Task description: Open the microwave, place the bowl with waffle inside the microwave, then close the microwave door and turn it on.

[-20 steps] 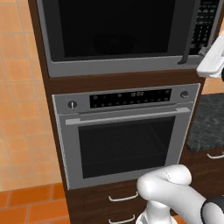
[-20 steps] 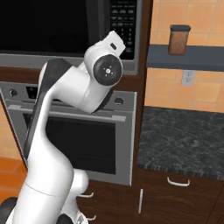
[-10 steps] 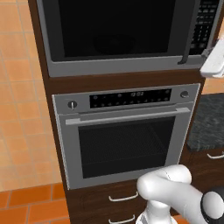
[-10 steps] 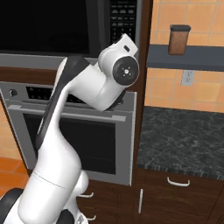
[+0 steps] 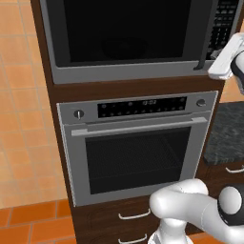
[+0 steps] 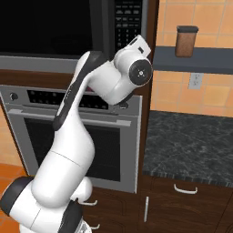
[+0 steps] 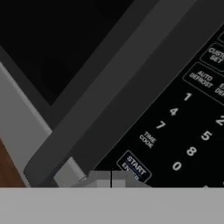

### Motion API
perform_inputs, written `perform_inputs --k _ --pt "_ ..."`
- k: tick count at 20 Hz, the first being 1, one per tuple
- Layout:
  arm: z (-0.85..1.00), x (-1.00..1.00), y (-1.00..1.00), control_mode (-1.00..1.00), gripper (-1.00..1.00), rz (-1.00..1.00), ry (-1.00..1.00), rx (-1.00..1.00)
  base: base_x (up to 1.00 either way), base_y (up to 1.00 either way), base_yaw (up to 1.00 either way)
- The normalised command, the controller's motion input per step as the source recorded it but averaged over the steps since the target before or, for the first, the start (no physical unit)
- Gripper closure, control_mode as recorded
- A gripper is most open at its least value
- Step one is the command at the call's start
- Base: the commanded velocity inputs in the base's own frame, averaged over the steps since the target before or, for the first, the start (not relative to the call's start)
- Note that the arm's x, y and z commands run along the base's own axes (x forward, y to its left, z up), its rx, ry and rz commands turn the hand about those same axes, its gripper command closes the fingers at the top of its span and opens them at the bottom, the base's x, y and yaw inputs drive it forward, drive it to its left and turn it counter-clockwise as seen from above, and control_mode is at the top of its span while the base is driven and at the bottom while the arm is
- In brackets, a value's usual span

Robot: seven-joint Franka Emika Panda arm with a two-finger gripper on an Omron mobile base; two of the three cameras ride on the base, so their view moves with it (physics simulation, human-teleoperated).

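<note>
The microwave [image 5: 124,74] sits built in above the oven, and its door [image 5: 124,28] of black glass stands shut. My gripper [image 7: 111,179] is shut with nothing in it, its tips close in front of the START button [image 7: 134,167] at the foot of the keypad [image 7: 192,122]. The dark handle strip [image 7: 122,87] runs slantwise beside the keypad, with the door glass [image 7: 52,43] beyond it. In the right base view my wrist [image 6: 136,68] is raised to the keypad [image 6: 127,18]. The bowl with waffle is hidden; a faint round shape shows behind the glass.
A steel oven [image 5: 136,152] with two knobs and a bar handle sits under the microwave. To the right lie a dark stone counter [image 6: 191,145] over drawers, a shelf with a brown canister [image 6: 186,41], and a wall socket [image 6: 195,81]. Orange tiles cover the walls.
My wrist has swung to the right and slightly up, closer to the keypad. The gripper has stayed shut and the door has not moved.
</note>
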Motion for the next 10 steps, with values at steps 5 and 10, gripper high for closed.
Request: perform_inputs --k 5,10 --pt "0.09 0.5 -0.07 -1.0 1.0 0.0 -0.04 0.04 0.0 0.0 0.0" --pt "-0.28 0.61 0.0 -1.0 1.0 0.0 0.0 0.0 0.0 0.0 0.0"
